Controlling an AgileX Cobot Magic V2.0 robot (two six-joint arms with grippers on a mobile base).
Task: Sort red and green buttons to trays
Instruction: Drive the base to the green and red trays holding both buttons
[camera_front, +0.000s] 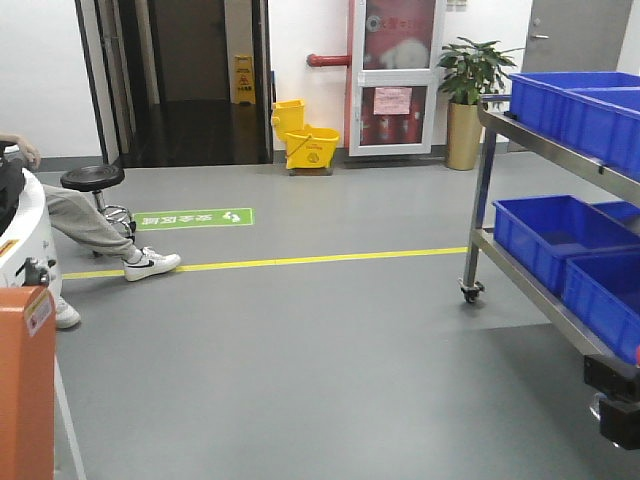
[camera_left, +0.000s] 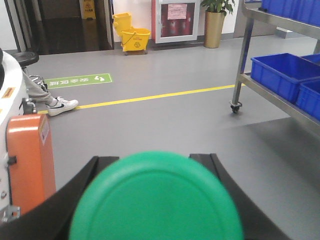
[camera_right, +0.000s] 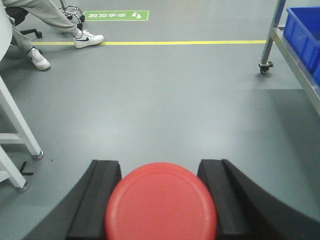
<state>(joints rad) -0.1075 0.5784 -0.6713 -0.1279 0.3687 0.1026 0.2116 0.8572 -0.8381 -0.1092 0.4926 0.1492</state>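
Observation:
In the left wrist view the green button (camera_left: 156, 200) fills the space between the black fingers (camera_left: 92, 172). Only its round green cap shows; its body is hidden behind the cap. My left gripper (camera_left: 155, 159) is shut on it, held above the grey floor. In the right wrist view the red button (camera_right: 161, 205) sits cap-forward between the black fingers (camera_right: 100, 190). My right gripper (camera_right: 160, 166) is shut on it, also above the floor. The green and red trays are out of view in every frame.
A steel trolley (camera_front: 485, 190) with deep blue crates (camera_front: 545, 230) stands at the right. A seated person's legs (camera_front: 95, 225) and a stool (camera_front: 92, 180) are at the left, beside an orange-panelled unit (camera_front: 25, 385). White table legs (camera_right: 20, 132) stand at the left in the right wrist view.

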